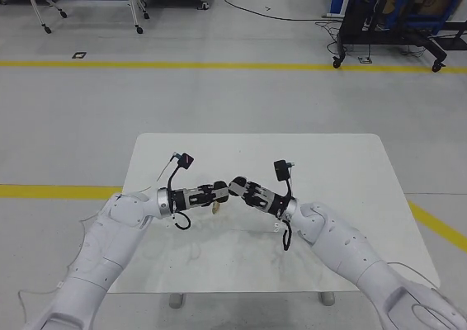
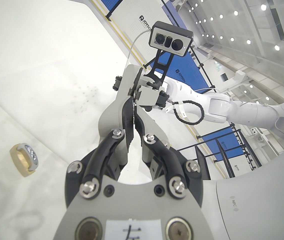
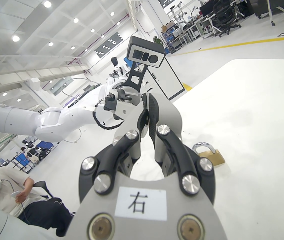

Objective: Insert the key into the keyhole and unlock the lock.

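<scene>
A brass padlock [image 1: 214, 209] with a silver shackle lies on the white table [image 1: 341, 165], just below where the two arms meet. It also lies on the table in the left wrist view, padlock [image 2: 24, 159], and in the right wrist view, padlock [image 3: 209, 154]. My left gripper [image 1: 222, 190] [image 2: 133, 102] hovers above the table, shut, tip to tip with my right gripper [image 1: 234, 186] [image 3: 147, 106], which is shut too. A small pale patch shows between the right pads [image 3: 142, 119]. I cannot tell whether it is the key.
Bare table top stretches to the far side and to the right of the arms. The table's near edge [image 1: 217, 290] runs below the arms. The padlock is the one loose object on the table.
</scene>
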